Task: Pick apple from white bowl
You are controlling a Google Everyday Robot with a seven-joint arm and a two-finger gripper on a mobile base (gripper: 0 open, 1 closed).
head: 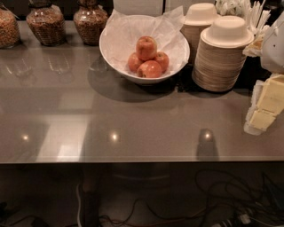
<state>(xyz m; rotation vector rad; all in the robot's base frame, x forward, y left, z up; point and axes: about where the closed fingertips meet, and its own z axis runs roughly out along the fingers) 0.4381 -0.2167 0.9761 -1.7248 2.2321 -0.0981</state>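
The white bowl (109, 52), lined with crinkled white paper, stands at the back middle of the grey table. Several apples lie in it. One apple (146, 47), orange-red with a yellowish blush, sits on top of three red ones (150, 69) of similar size. My gripper (265, 106) shows at the right edge, pale yellow and partly cut off by the frame. It hangs over the table, well to the right of the bowl and nearer the front, touching nothing I can see.
Two stacks of beige disposable bowls (221, 60) stand just right of the white bowl. Glass jars of grain (44, 24) line the back left. White cutlery (250, 11) stands at the back right. The table's front edge (133, 162) runs across, with cables on the floor below.
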